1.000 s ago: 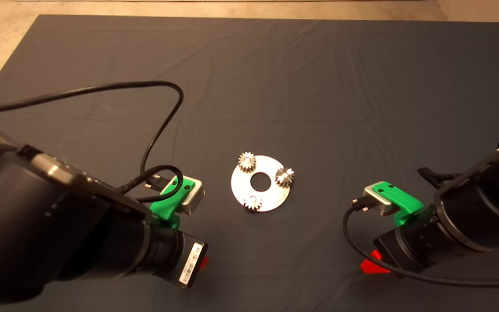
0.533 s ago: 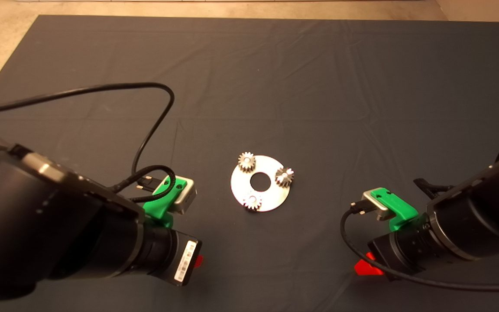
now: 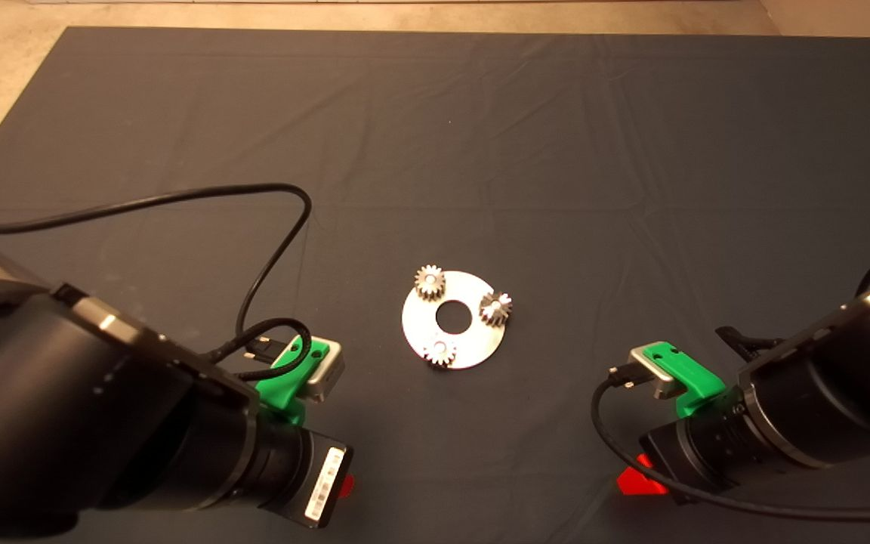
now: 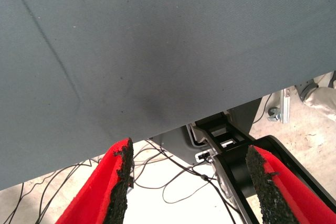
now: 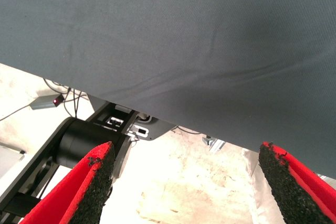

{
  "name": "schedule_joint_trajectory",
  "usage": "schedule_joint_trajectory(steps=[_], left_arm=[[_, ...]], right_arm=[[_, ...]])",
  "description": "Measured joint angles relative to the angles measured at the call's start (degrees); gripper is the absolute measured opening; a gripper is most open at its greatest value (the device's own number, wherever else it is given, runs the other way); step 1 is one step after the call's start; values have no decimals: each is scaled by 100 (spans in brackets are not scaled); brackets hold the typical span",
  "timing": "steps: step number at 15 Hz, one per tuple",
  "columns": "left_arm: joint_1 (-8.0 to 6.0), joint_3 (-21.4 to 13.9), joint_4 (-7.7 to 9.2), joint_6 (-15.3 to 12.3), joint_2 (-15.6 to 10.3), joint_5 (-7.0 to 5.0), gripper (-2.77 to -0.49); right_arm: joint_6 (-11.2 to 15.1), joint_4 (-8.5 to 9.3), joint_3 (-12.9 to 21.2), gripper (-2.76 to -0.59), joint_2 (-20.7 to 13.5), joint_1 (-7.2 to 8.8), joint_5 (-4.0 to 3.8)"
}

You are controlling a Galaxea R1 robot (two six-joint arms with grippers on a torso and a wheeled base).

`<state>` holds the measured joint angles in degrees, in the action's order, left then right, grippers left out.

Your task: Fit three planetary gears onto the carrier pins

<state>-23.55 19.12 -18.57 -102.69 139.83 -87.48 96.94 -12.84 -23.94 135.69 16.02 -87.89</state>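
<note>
Three gears (image 3: 430,281) sit on the disc (image 3: 480,341) mid-mat, between the left gripper (image 4: 186,182) and right gripper (image 5: 186,182), both partly open, empty, near the mat's (image 3: 480,113) front edge.

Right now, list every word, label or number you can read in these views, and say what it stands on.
No text is readable.
White sticker on the left arm's wrist: bears a barcode-like print, too small to read.
Gears, disc, mat: no markings visible.
</note>
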Motion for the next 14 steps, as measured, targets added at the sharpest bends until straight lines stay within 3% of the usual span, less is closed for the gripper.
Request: schedule_joint_trajectory(steps=[3,14], left_arm=[[70,-2,2,0,15,0,-179],[75,-2,0,-4,15,1,-179]], right_arm=[[0,-13,5,-133,6,-1,2],[2,-28,16,-133,179,-61,-2]])
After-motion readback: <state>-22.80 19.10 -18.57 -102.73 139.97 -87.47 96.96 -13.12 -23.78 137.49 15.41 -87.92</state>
